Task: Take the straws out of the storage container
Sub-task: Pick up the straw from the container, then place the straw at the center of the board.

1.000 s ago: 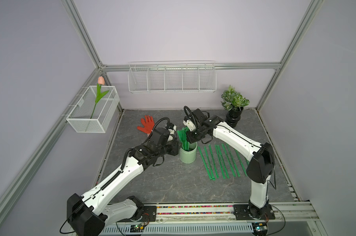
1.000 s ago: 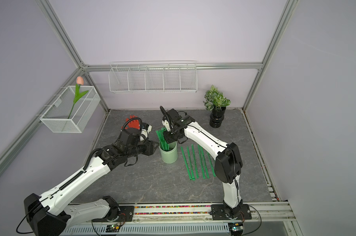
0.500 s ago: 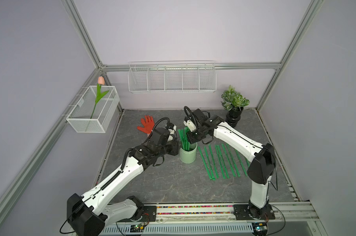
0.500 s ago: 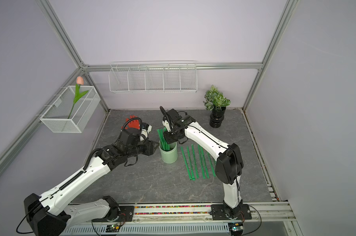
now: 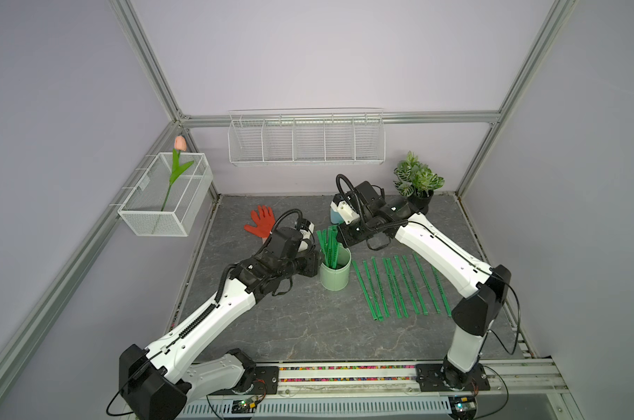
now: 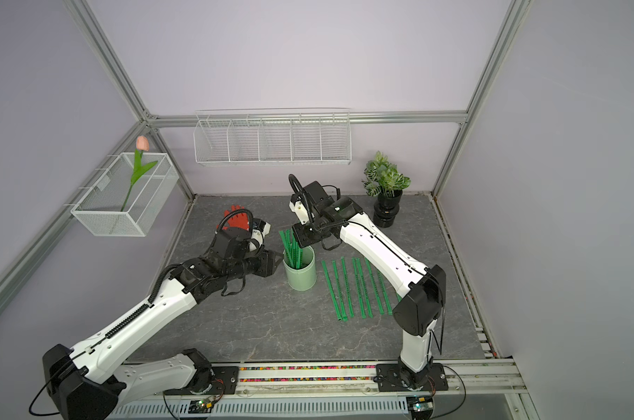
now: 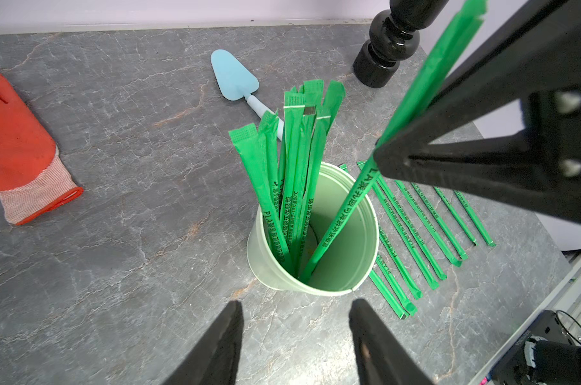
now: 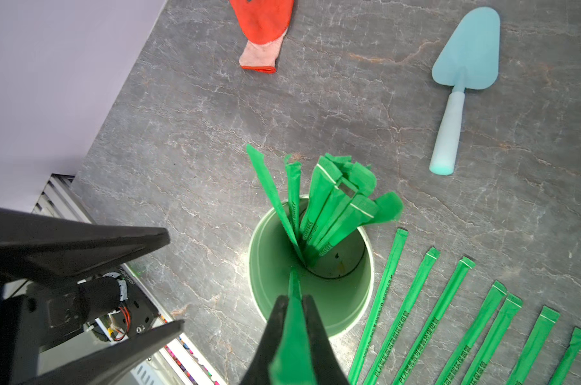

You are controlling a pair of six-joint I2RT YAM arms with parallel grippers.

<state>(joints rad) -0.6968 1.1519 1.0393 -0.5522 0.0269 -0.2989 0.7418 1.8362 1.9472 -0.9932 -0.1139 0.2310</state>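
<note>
The pale green cup (image 5: 335,272) stands upright on the grey desk (image 5: 308,327), about in the middle between the two arms. A bunch of green straws (image 5: 328,242) stands in it and leans toward the back of the desk. The right end effector (image 8: 294,298) is closed on a single straw (image 7: 346,206). It grips this one above the rim, and the lower end is inside the cup, so it lies tilted across the opening.

The left end effector (image 7: 296,303) is open. Its two fingers stand wide apart just beside the wall of the cup and do not touch it.

On the side of the right arm, the other straws (image 5: 399,287) lie flat on the desk in a row, almost parallel, near the cup but apart from it. A red glove (image 5: 260,223) lies in the far left part of the desk, and a light blue trowel (image 7: 235,78) lies behind the cup. A small plant (image 5: 417,178) in a black pot stands in the far right corner.
</note>
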